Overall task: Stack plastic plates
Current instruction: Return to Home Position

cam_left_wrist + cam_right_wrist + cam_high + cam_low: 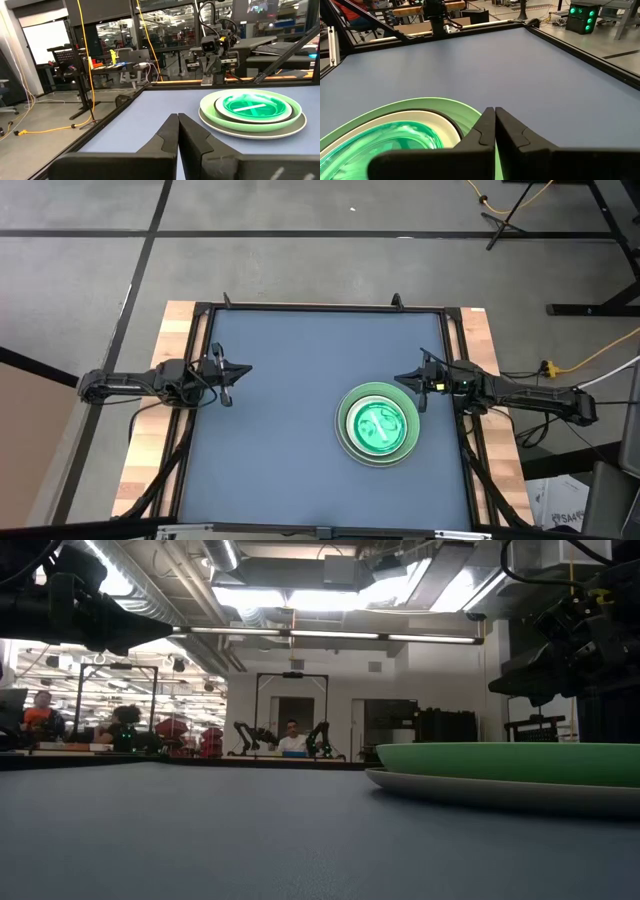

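The plastic plates [377, 424] sit in one stack on the right part of the blue table: a grey plate at the bottom, a light green one on it, then black and white rims, and translucent green ones on top [250, 106]. My left gripper [243, 369] hovers shut near the table's left edge, far from the stack. My right gripper [400, 379] is shut and hovers just beyond the stack's far right rim [445, 107]. The low view shows the stack's grey and green rims [500, 768] resting on the table.
A black frame [320, 308] borders the blue table, with wooden boards outside it left and right. Bare blue surface [280, 430] spreads left of the stack. People sit at desks in the room beyond the table [292, 740].
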